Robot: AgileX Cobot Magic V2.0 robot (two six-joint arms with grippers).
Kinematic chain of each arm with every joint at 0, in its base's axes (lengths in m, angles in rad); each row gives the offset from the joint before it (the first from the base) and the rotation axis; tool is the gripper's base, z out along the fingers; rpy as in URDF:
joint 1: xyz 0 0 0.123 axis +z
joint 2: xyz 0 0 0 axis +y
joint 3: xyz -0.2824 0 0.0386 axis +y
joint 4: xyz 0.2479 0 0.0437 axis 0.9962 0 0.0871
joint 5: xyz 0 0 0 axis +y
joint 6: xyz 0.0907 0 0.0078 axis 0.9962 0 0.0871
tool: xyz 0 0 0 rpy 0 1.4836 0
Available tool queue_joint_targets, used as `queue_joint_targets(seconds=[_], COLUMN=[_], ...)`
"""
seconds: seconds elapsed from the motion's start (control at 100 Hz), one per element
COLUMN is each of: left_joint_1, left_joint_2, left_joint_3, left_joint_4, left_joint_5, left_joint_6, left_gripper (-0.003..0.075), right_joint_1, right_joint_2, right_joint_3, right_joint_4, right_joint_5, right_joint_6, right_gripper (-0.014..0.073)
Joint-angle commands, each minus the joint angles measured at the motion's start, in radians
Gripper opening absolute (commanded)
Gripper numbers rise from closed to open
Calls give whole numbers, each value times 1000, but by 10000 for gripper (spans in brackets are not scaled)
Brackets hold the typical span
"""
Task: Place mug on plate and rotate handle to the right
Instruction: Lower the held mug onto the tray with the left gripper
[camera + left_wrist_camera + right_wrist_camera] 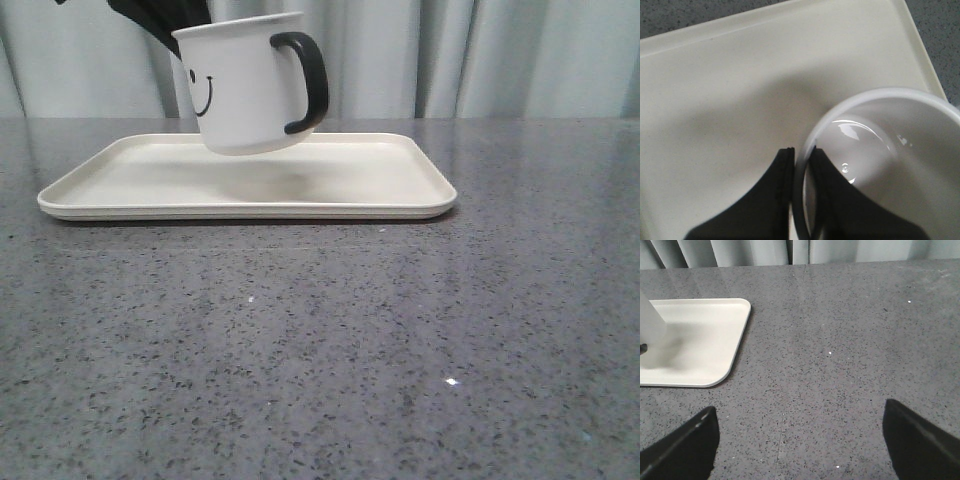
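Between the left jaws, mug [245, 85] rim, above plate [120, 180].

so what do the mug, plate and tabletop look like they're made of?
Mug: likely glazed ceramic or enamel; glossy white, glare spots inside in the left wrist view.
Handle: glossy black, same look.
Plate: matte cream, probably plastic or melamine; no sharp reflections.
Tabletop: grey speckled, polished stone or quartz-like.
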Motion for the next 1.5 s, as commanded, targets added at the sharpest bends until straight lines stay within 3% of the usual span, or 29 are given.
queue_joint_targets(seconds=[0.0,0.83,1.49], left_joint_1=[-21,-61,-69], left_joint_2=[-21,13,48], left_joint_3=[-61,-58,-52], left_joint_4=[-20,95,100], left_joint_5=[-15,-10,16], left_joint_6=[-9,-17,-17], left_gripper=[-20,-20,-20], right_joint_1=[-1,-1,-1], right_joint_2=[15,15,15], right_joint_3=[-32,-32,-32], right_joint_4=[5,5,4], right_joint_5=[-78,-82,-84], right_joint_6=[-8,-8,-8], right_gripper=[656,656,656])
